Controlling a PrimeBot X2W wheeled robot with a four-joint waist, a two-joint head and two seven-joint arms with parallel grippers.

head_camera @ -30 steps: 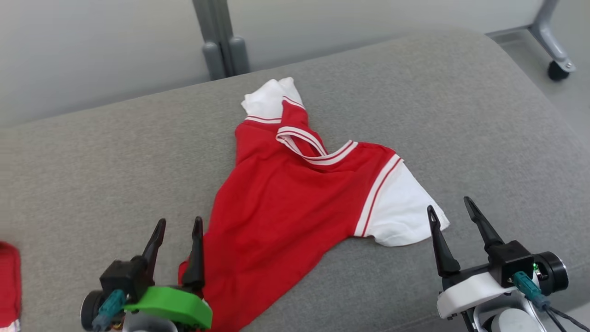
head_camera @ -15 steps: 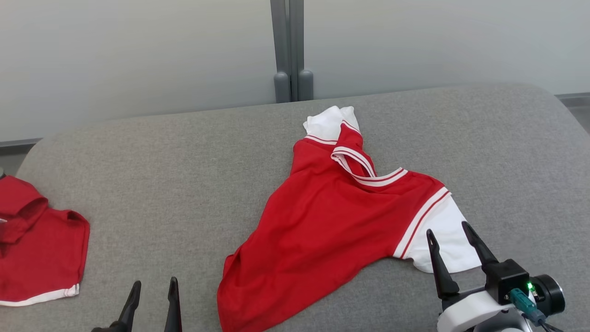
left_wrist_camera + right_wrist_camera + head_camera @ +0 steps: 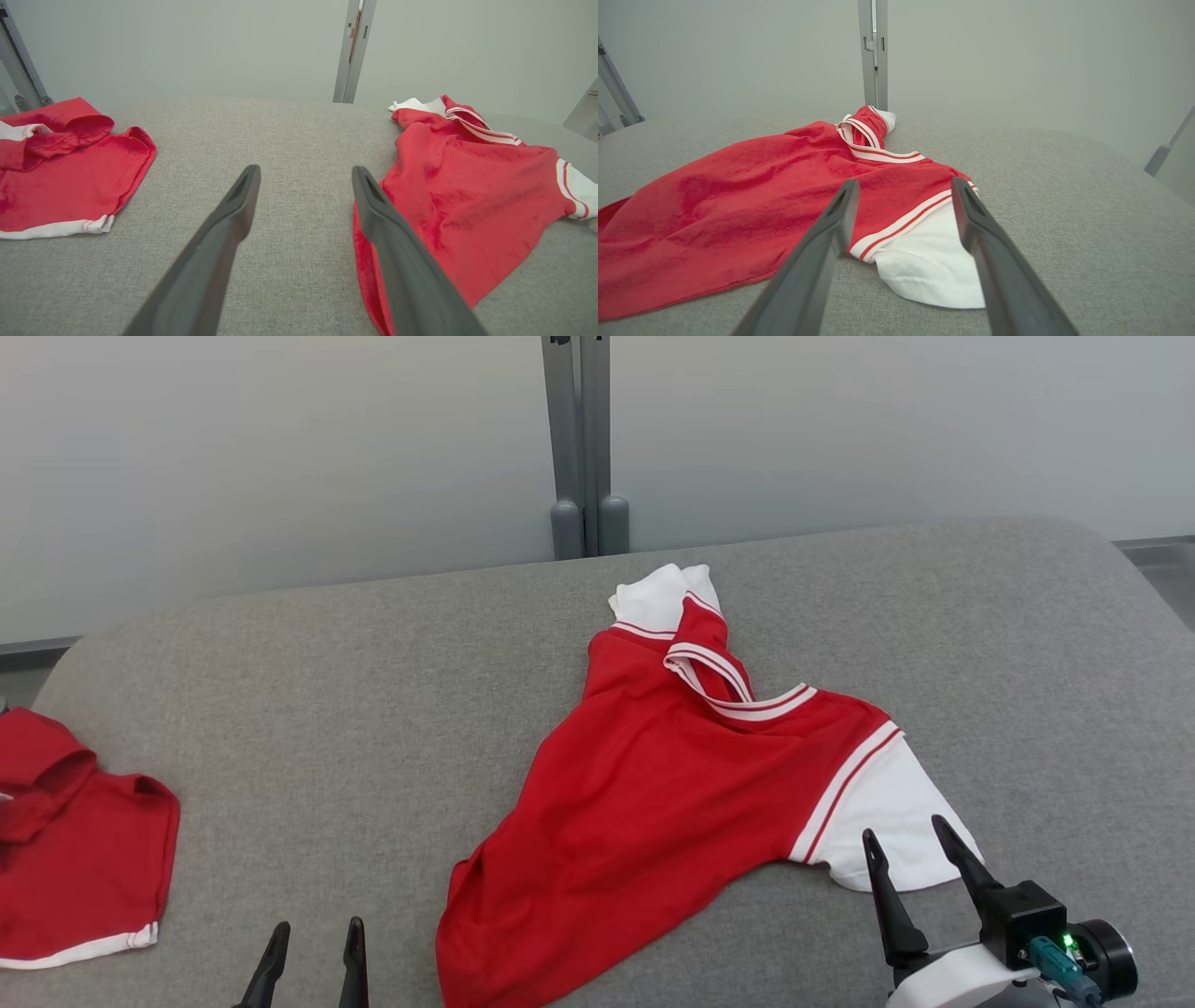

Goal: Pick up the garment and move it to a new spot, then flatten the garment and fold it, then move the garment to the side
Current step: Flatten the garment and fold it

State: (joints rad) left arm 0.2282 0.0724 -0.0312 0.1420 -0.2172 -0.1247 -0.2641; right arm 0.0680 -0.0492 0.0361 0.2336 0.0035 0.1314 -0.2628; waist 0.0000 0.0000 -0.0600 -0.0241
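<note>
Red short-sleeved jersey shirt [image 3: 653, 803] lying crumpled on a grey fabric-covered table [image 3: 327, 709], right of the table's centre in the head view. The body is plain red and spreads in a rough triangle, widest at the shoulders and narrowing toward the hem corner [image 3: 462, 933] at the near edge of the table. The fabric lies mostly flat, with shallow creases. The V-shaped neckline [image 3: 738, 695] carries a white band with thin red stripes; one side of it is folded over and stands up from the cloth. Both sleeves are white, each joined to the red body by a white-and-red striped seam. The near sleeve [image 3: 887, 821] lies spread out on the robot's right, while the far sleeve [image 3: 658, 597] is bunched up at the back, close to a grey upright post [image 3: 579, 448] behind the table.

The right end effector [image 3: 904, 829] stands with its two dark fingers spread apart, gripping nothing; in the right wrist view the fingers frame the near white sleeve, and whether they touch it cannot be told. The left end effector [image 3: 317, 926] is likewise spread wide and empty, with bare table between its fingers, just beside the hem corner.

A second red garment with a white edge [image 3: 84, 859] lies rumpled at the table's far left, well apart from the shirt.
</note>
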